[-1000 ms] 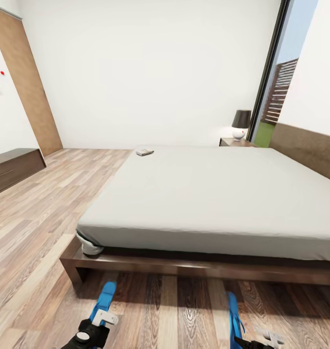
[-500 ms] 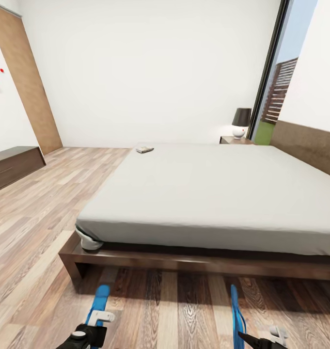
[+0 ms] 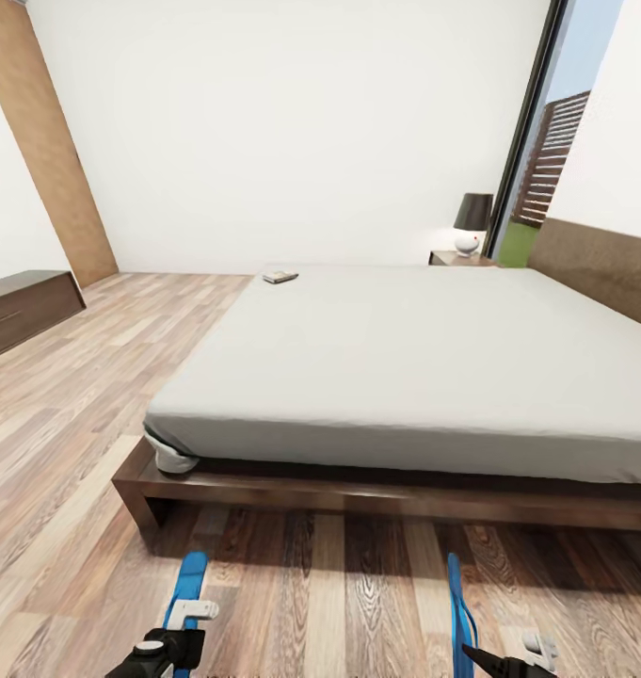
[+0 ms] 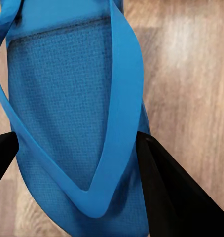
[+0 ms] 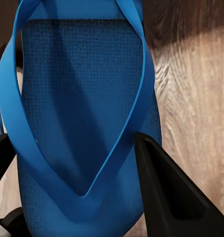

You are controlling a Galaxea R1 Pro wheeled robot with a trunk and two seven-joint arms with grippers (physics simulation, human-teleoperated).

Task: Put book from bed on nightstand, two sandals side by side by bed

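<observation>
Counted here are two blue sandals, one near the floor's left side and one toward its right, one bed, one book at the mattress's far left corner, one nightstand, and one lamp.

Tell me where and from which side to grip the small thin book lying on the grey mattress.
Grip the small thin book across its narrow width from above. It lies flat near the far left corner of the grey mattress, so approaching along the bed's left side probably shortens the reach.
</observation>
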